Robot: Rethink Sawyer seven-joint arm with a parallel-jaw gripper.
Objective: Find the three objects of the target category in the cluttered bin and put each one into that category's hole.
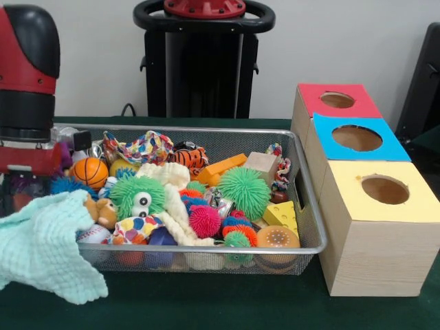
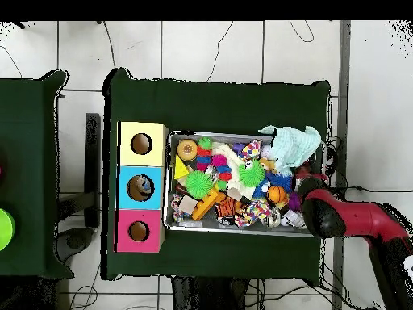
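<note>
Your gripper sat low at the bin's end farthest from the boxes, buried behind the arm's red and black bulk and the clutter, so you could not tell whether it was parted or closed, nor whether it held anything. In the overhead view the arm reached in over the same end of the bin.

You had three wooden boxes in a row just beside the bin's other end, one round hole in each top: red, blue and yellow. All three stood well apart from the gripper, with the whole bin between.

Close to the gripper you had one mint green cloth draped over the bin's rim, one small orange basketball and one fuzzy green toy with googly eyes. Farther off toward the boxes lay one large green spiky ball, one pink spiky ball, one yellow cheese wedge, one plain wooden block and one orange bar. Which category was the target, you could not tell from the frames.
</note>
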